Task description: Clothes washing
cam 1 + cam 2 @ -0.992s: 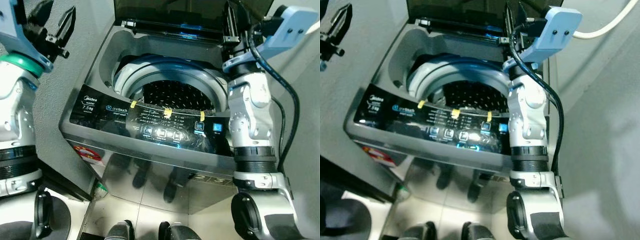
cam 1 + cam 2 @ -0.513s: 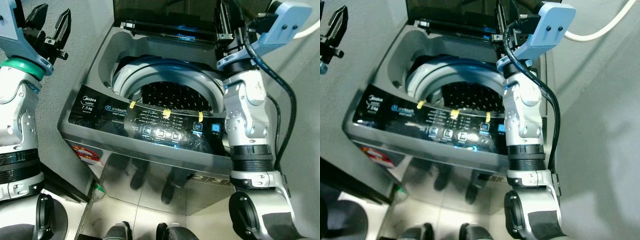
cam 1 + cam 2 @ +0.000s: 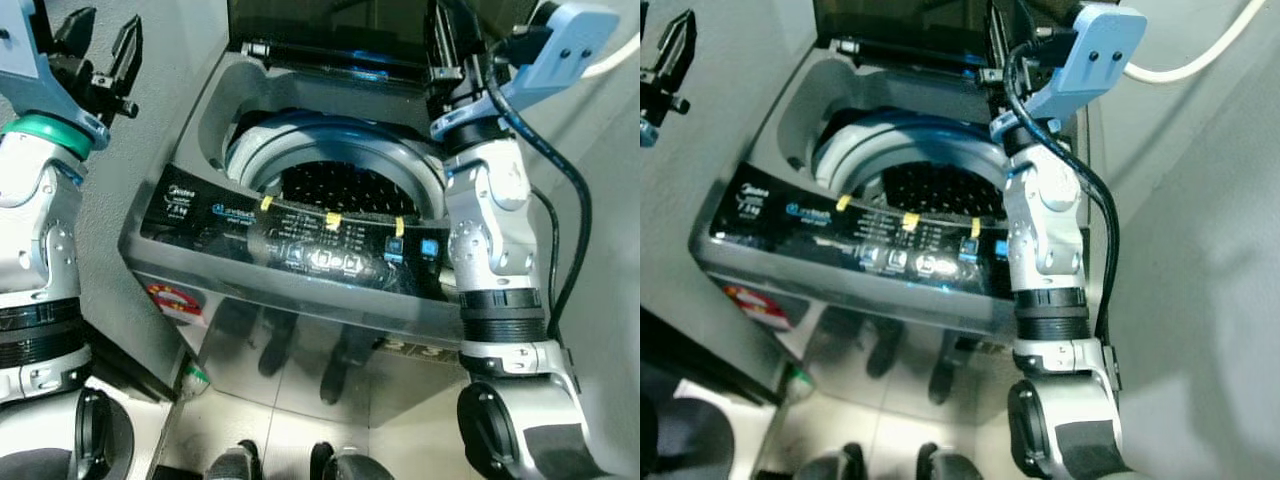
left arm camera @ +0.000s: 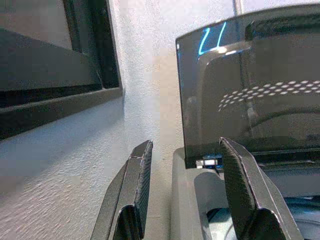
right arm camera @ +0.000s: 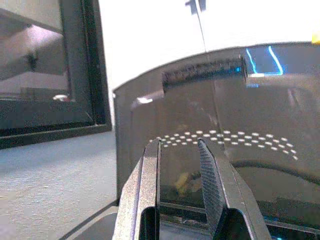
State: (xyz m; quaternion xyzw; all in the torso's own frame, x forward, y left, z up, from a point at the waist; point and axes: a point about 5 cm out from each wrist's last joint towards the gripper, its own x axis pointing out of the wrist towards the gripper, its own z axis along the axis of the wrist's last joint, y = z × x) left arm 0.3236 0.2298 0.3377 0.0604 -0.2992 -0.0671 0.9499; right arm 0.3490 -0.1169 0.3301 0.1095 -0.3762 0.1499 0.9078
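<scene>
**A:** What sat nearest the camera?

**B:** The robot's own dark feet [image 3: 290, 465] stood on a pale tiled floor [image 3: 300, 420]; just beyond them rose the grey front of a top-loading washing machine [image 3: 290, 330], glossy enough to mirror the legs.

**A:** And on top of the machine?

**B:** A black control panel [image 3: 300, 240] ran across the front edge, with lit blue buttons and three small yellow tags [image 3: 332, 221] along its rear rim; behind it lay the round opening with a pale blue ring [image 3: 300, 140], and inside it the dark perforated drum [image 3: 340, 185]; whether any clothes lay in it could not be made out.

**A:** Where were the grippers?

**B:** The left gripper [image 3: 98, 50] hung raised beside the machine's left side, near the grey wall [image 3: 170, 80], touching nothing; its two black fingers [image 4: 132, 200] stood well apart with only air between them. The right gripper [image 3: 447, 45] was up at the machine's rear right corner, close to the lid; its fingers [image 5: 150, 190] stood with a narrow gap between them, holding nothing.

**A:** And farthest back?

**B:** The dark glass lid [image 3: 330, 20] stood upright at the rear on its hinge, reflecting the drum's rows of holes; a pale hose [image 3: 1200, 55] curved along the wall at the upper right; a dark-framed window [image 5: 50, 75] showed beyond, in the wrist views.
</scene>
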